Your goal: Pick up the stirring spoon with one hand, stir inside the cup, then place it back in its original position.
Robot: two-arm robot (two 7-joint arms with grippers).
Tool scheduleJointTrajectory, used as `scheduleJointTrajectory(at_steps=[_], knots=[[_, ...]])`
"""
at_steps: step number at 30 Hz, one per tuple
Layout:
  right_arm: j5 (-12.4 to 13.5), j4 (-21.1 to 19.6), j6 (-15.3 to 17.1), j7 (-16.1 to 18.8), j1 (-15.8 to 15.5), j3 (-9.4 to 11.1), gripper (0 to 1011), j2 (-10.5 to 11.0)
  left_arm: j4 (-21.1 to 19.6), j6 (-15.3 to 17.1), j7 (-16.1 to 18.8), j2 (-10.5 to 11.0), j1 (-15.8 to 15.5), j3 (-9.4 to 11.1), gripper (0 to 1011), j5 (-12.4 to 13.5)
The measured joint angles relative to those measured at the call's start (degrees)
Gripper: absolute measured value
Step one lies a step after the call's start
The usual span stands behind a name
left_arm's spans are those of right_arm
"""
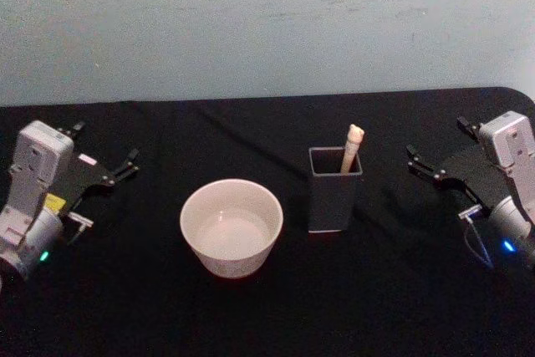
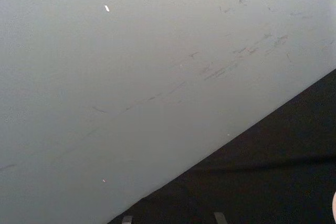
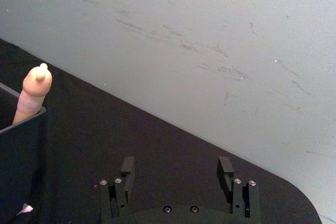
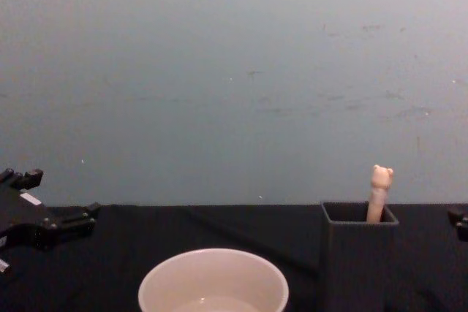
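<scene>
Head cam down onto black counter (image 1: 401, 290), chest cam low side-on; both share round cream cup (image 1: 230, 267). Wrist cams seemingly face pale wall (image 2: 131, 77).

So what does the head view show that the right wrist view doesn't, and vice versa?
Head view: the wide round cream-white cup and the open left claw at the black table's left side. Right wrist view: the empty gap, close up, between the fingers of the open right claw. Shared: that claw, and the beige-handled stirring spoon standing in the tall dark grey square-mouthed holder.
</scene>
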Motion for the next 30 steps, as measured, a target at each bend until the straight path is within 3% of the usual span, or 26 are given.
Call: scheduleJointTrajectory(at_steps=[30], knots=[[0.0, 0.0, 0.0, 0.0, 0.0, 0.0, 1000, 0.0, 0.0, 0.0, 0.0, 0.0, 0.0, 0.0, 1001, 0.0]])
